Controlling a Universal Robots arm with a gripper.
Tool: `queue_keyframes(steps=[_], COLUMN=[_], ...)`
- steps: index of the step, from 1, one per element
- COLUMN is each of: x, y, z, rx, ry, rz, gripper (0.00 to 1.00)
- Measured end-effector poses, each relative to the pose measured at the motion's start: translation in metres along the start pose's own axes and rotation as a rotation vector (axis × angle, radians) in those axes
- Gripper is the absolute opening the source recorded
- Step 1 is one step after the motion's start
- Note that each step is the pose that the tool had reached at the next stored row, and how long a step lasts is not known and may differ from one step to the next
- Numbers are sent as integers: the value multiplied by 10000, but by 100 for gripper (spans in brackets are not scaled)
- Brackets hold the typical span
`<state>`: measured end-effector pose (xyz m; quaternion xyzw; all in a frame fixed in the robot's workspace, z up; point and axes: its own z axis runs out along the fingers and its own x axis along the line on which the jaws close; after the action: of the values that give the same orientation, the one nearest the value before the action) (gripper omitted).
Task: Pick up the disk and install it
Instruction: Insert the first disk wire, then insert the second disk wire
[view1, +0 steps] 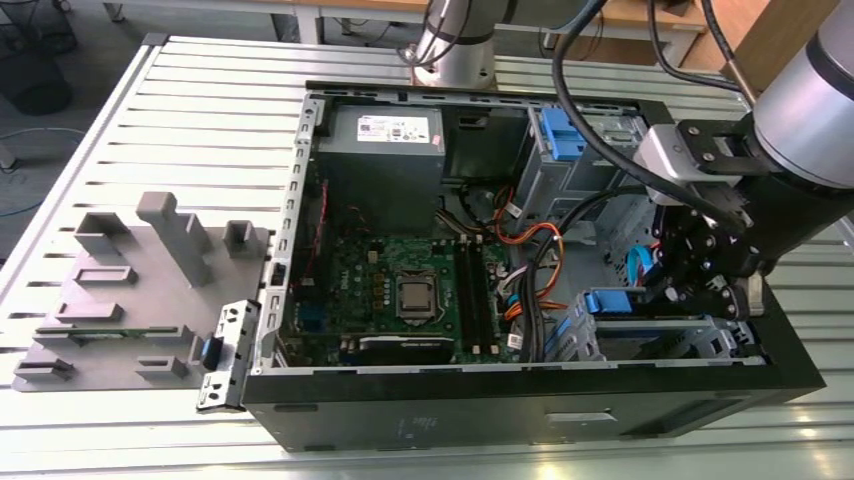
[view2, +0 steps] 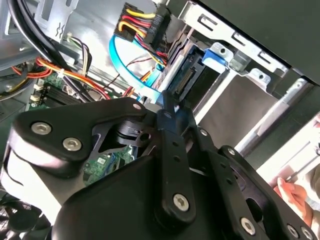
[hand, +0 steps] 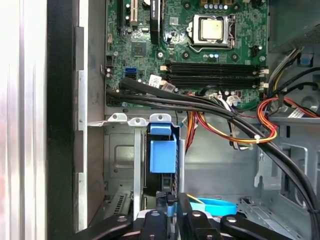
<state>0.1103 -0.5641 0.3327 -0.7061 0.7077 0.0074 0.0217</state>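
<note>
The flat dark disk in its blue plastic carrier stands on edge inside the grey sheet-metal drive cage. In the exterior view this is at 4 o'clock in the open black computer case on the ribbed aluminium bench. The disk's long axis points toward the black end effector, drawn narrow just at its end.

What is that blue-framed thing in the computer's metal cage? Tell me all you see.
It is the disk, a flat dark slab in a blue plastic carrier. It stands on edge inside the grey sheet-metal drive cage at a corner of the open black computer case, with the carrier's blue end showing. The black claw hangs close by that end.
</note>
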Motion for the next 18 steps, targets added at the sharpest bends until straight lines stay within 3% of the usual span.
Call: queue_keyframes(steps=[7, 18], x=[-9, -9], y=[-4, -49], z=[-216, -223], rx=[0, -7], ry=[-7, -6], rz=[0, 1], gripper=[24, 24])
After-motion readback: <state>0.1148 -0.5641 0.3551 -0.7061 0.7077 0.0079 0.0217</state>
